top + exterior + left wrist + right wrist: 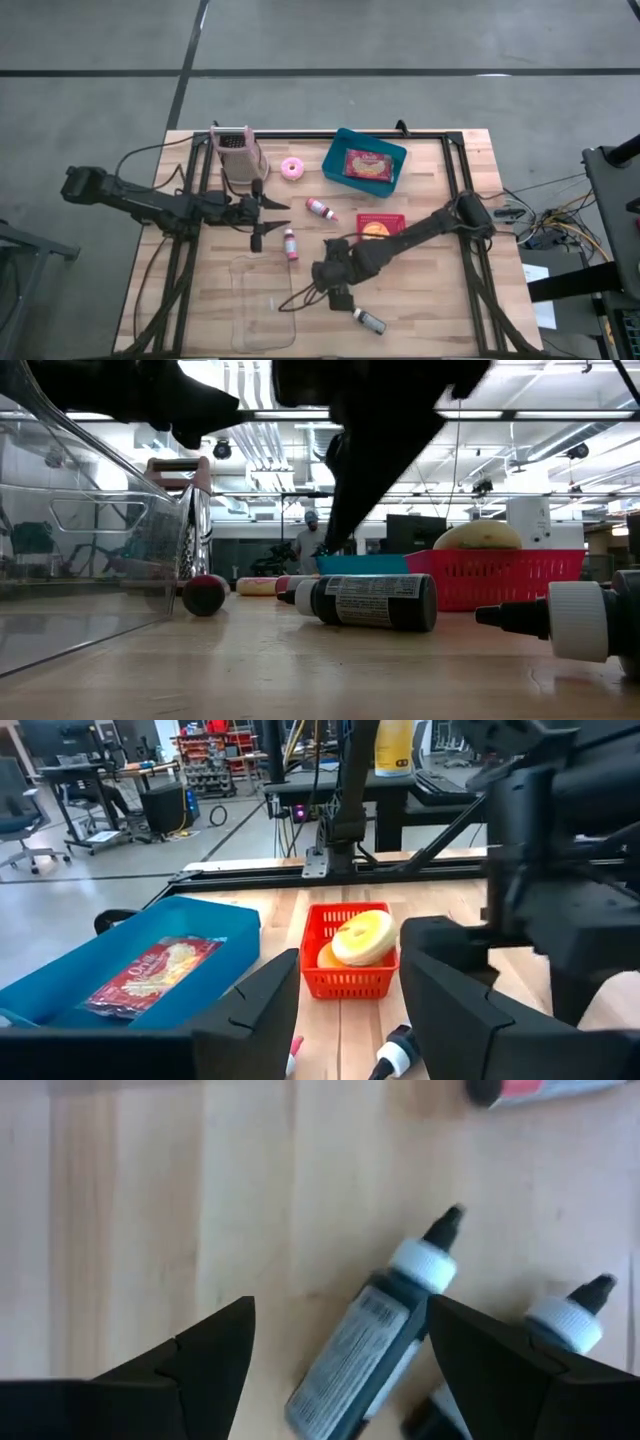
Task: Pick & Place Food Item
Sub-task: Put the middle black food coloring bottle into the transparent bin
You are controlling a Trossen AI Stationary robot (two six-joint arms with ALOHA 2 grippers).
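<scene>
Right wrist view: right tool (340, 1370) spread wide, empty, above a dark bottle (375, 1335).

Both arms reach inward, right end effector (340, 1370) spread wide.

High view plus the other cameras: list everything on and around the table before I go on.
table: one, light wood, under everything
grater: one, metal and pink, far left
donut: one, pink, beside the grater
bin: one, teal, far middle
packet: one, red, in the bin
basket: one, red, centre right
bun: one, yellow, in the basket
pink bottles: two, lying mid-table
dark bottles: two, white caps, lying near edge
tub: one, clear, near left
person: one, far behind the table
left gripper: open, by the grater
right gripper: open, over a dark bottle
</scene>
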